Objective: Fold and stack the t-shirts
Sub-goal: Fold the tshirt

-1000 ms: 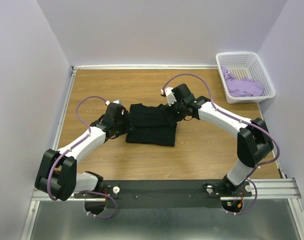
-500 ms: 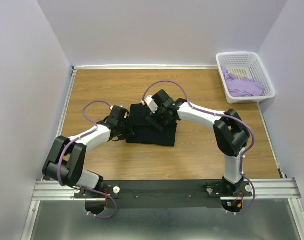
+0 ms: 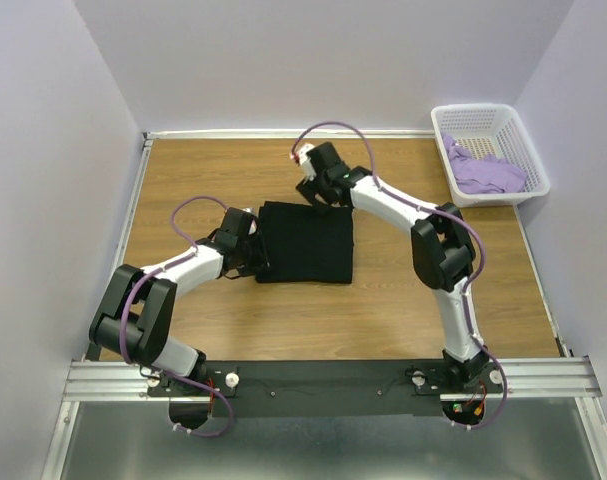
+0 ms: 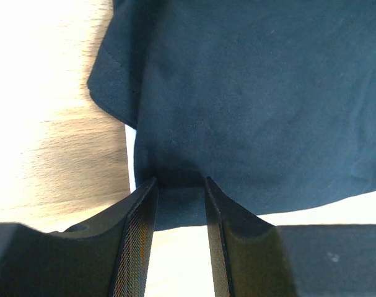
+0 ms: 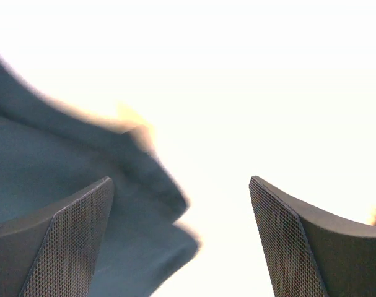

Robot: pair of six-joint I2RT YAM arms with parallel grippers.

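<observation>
The black t-shirt (image 3: 305, 243) lies folded as a flat rectangle in the middle of the wooden table. My left gripper (image 3: 255, 262) is at its left near corner. In the left wrist view its fingers (image 4: 180, 180) stand a narrow gap apart, straddling the flat edge of the shirt (image 4: 256, 93). My right gripper (image 3: 318, 195) hovers just past the shirt's far edge. It is wide open and empty in the right wrist view (image 5: 181, 179), with blurred black cloth (image 5: 64, 161) below on the left. The lavender t-shirt (image 3: 488, 173) lies crumpled in the basket.
A white lattice basket (image 3: 510, 122) stands at the table's back right corner. Pale walls close in the table at the back and both sides. A metal rail (image 3: 333, 375) carries the arm bases along the near edge.
My right gripper swept from the shirt's right side across it to its far edge. The shirt went from rumpled to a flat rectangle. My left gripper stayed at the left edge.
</observation>
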